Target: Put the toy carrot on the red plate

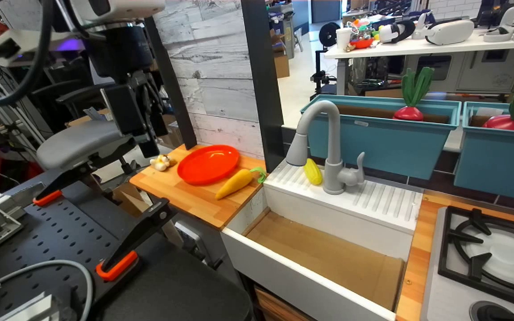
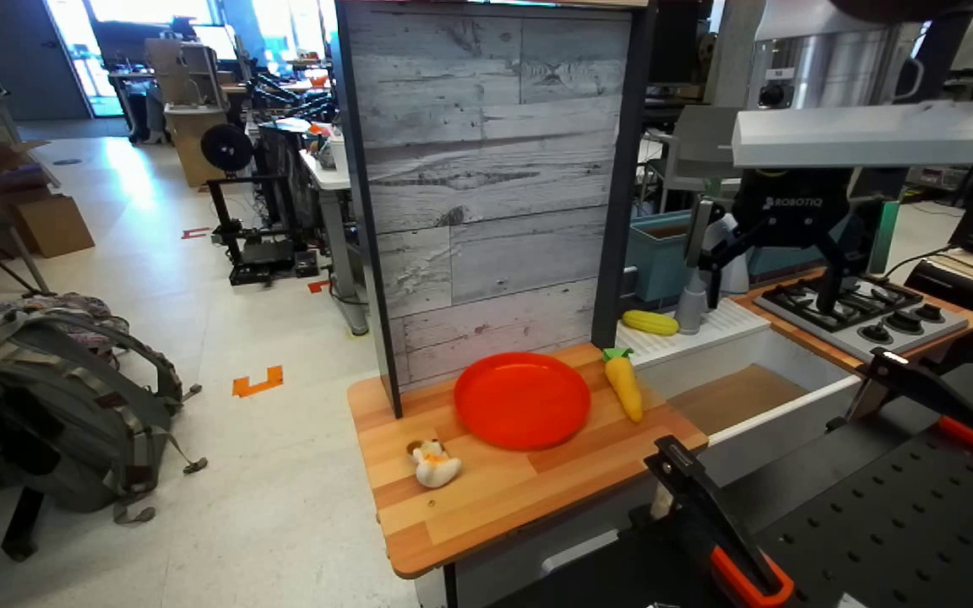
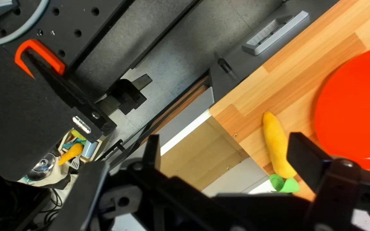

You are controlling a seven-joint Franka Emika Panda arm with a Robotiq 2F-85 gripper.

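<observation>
The toy carrot is yellow-orange with a green top. It lies on the wooden counter beside the red plate in both exterior views [image 1: 234, 183] [image 2: 624, 390]. The plate [image 1: 208, 164] lies flat and bare on the same counter, also seen in an exterior view [image 2: 523, 401]. My gripper is high above the counter and sink area, with its fingers wide apart and nothing between them [image 1: 152, 140] [image 2: 770, 295]. In the wrist view, the carrot [image 3: 275, 144] appears left of the right finger of the gripper [image 3: 225, 141], well below it. The plate [image 3: 355, 106] is partly cut off at the right edge.
A toy garlic [image 1: 161, 162] lies on the counter beside the plate. A grey wood panel [image 1: 214, 67] stands behind the plate. A sink [image 1: 283, 281] with a grey faucet [image 1: 333, 142] and a toy corn [image 1: 312, 171] adjoins the counter. A black clamp [image 2: 706, 498] stands near the counter's front.
</observation>
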